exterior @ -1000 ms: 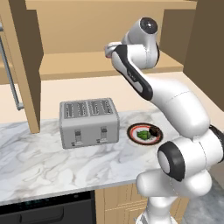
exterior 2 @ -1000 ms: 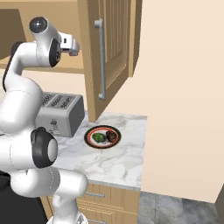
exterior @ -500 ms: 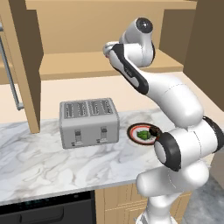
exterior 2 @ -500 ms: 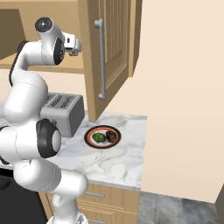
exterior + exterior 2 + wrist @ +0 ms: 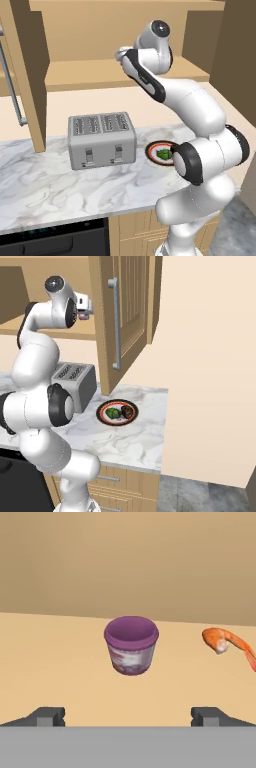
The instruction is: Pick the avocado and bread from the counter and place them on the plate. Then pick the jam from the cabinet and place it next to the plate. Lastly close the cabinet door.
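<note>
The jam (image 5: 131, 644), a purple jar with a lilac top, stands upright on the cabinet shelf (image 5: 60, 662) straight ahead of my gripper (image 5: 129, 716). The gripper is open, and its two fingertips (image 5: 47, 716) sit wide apart, short of the jar and not touching it. In the right base view the gripper (image 5: 87, 307) is raised to the shelf inside the cabinet (image 5: 45, 331). The plate (image 5: 106, 406) lies on the counter (image 5: 145, 436) and holds the green avocado (image 5: 112, 414) and the dark bread (image 5: 127, 413). The plate (image 5: 151, 149) and the avocado (image 5: 164, 154) peek out beside my arm.
An orange shrimp-like item (image 5: 227, 643) lies on the shelf to the right of the jar. A silver toaster (image 5: 101, 140) stands on the counter left of the plate. The right cabinet door (image 5: 127, 316) with its bar handle (image 5: 116, 331) hangs open, as does the left door (image 5: 27, 75).
The arm has pushed the hand slightly deeper toward the shelf, and the elbow has shifted. The gripper has stayed open, and the plate's contents have not moved.
</note>
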Available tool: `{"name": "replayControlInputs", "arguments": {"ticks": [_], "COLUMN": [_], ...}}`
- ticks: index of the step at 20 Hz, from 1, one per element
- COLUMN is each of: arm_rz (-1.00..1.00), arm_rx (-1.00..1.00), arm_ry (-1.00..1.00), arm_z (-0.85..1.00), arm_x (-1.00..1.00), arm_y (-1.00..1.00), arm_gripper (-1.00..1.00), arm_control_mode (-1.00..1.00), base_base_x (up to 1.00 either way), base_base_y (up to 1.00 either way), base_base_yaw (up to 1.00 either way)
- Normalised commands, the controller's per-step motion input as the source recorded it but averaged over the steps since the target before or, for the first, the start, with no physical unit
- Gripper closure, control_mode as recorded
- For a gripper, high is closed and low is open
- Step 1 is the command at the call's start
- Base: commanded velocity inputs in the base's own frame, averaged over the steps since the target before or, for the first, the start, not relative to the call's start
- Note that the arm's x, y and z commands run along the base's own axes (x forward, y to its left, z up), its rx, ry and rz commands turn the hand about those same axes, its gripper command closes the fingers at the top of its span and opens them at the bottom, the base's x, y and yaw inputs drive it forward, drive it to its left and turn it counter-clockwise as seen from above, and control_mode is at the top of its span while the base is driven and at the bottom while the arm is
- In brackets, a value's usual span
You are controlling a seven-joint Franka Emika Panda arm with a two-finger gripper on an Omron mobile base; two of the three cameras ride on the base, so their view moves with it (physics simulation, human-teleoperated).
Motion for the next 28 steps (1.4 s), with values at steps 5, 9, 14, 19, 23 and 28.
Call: {"name": "replayControlInputs", "arguments": {"ticks": [5, 9, 14, 19, 23, 28], "arm_rz": [0.00, 0.00, 0.00, 0.00, 0.00, 0.00], "arm_rx": [0.00, 0.00, 0.00, 0.00, 0.00, 0.00], "arm_ry": [0.00, 0.00, 0.00, 0.00, 0.00, 0.02], "arm_z": [0.00, 0.00, 0.00, 0.00, -0.04, -0.11], "arm_x": [0.26, 0.23, 0.22, 0.21, 0.19, 0.21], "arm_y": [0.03, 0.02, 0.03, 0.08, 0.07, 0.02], "arm_gripper": [-1.00, -1.00, -1.00, -1.00, -1.00, -1.00], "arm_control_mode": [-1.00, -1.00, -1.00, -1.00, -1.00, -1.00], "base_base_x": [0.00, 0.00, 0.00, 0.00, 0.00, 0.00], "base_base_y": [0.00, 0.00, 0.00, 0.00, 0.00, 0.00], "base_base_yaw": [0.00, 0.00, 0.00, 0.00, 0.00, 0.00]}}
